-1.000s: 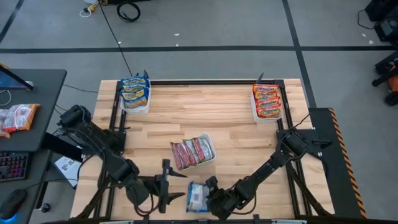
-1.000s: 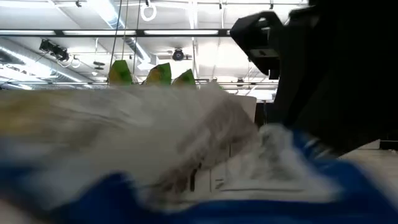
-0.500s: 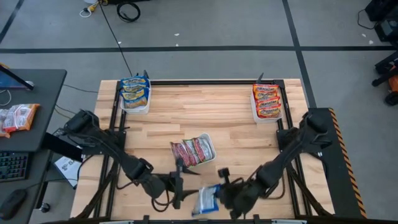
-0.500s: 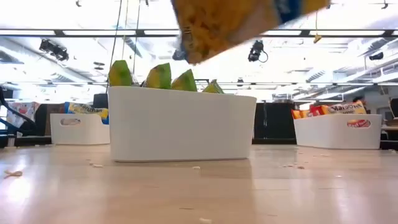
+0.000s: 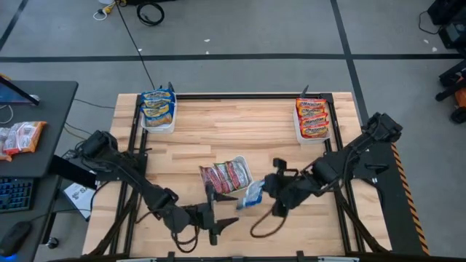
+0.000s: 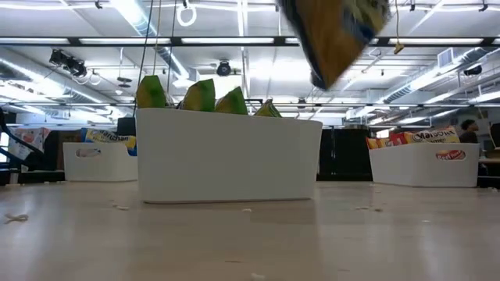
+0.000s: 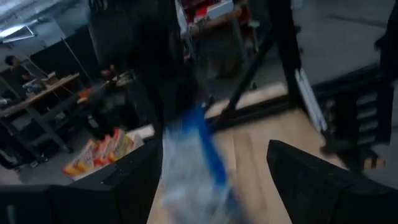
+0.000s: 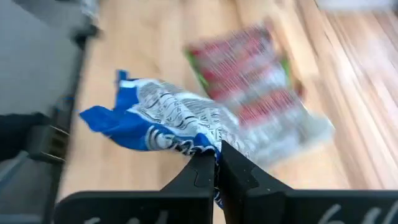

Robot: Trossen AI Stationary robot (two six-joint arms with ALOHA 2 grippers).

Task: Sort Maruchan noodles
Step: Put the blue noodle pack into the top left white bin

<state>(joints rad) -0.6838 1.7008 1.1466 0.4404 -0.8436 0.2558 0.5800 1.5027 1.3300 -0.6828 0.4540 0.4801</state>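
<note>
One blue-white packet [image 5: 251, 195] hangs pinched in the right gripper [image 5: 266, 191], blurred and cut off in low view. Left gripper [image 5: 218, 225] stands wide, empty, over the desk [image 5: 240, 138].

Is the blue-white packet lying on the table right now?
No: the right gripper is shut on the blue-white packet, holding it in the air beside the middle tray.

overhead down, table-level across, 2 wrist views
</note>
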